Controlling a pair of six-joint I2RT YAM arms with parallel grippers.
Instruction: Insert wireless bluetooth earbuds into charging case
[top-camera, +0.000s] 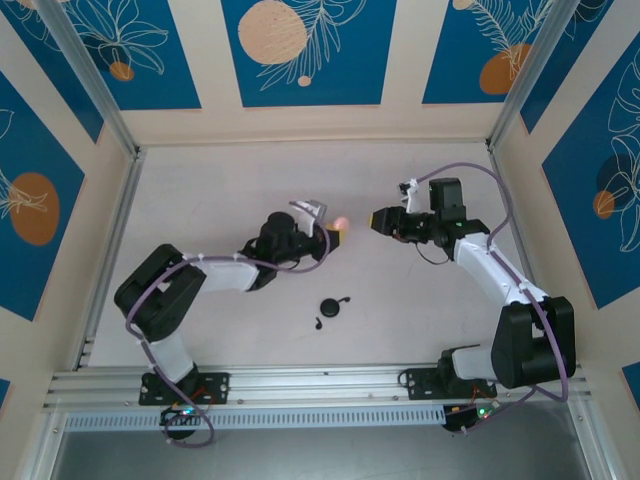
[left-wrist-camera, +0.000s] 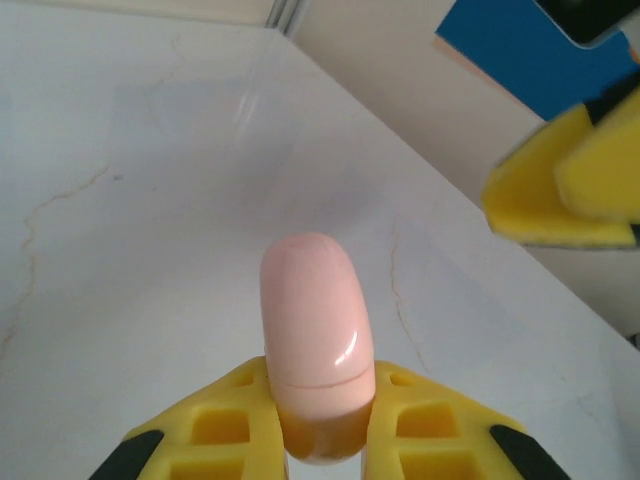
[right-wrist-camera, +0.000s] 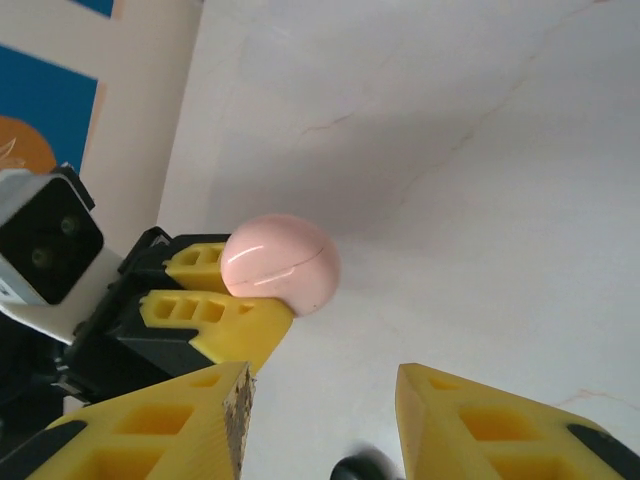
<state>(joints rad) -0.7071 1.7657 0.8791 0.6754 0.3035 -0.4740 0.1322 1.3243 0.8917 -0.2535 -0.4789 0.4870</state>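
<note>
Writing and marks: plain glossy shell on the pink charging case (left-wrist-camera: 318, 320), crossed by one thin seam line; blue wall panels (top-camera: 300, 50) printed with orange discs and white leaf outlines.
State of left gripper (left-wrist-camera: 322, 398): closed tight on the near end of the pink charging case, one yellow finger on each side.
State of right gripper (right-wrist-camera: 325, 385): partly open, yellow fingers apart with bare table between them, gripping nothing; facing the pink charging case from near, not touching it.
Place of pink charging case: between the two grippers over the middle of the white table (top-camera: 230, 190), held up off it as far as the shadow beneath tells.
Direction of pink charging case: edge-on in the left wrist view, long axis running straight out from the left gripper, rounded free end toward the right gripper, lid shut along the seam.
Place of black charging case (top-camera: 331, 307): flat on the table, nearer the arm bases, well apart from both grippers.
Place of black earbud (top-camera: 318, 323): on the table just beside the black charging case, on its near left side; too small to tell which way the stem points.
Hidden or unclear: near end of the pink charging case partly covered by the left gripper; small dark nub at the upper right rim of the black charging case, earbud or part of the case, cannot tell; dark blurred shape at the bottom edge of the right wrist view, cut off, not identifiable.
</note>
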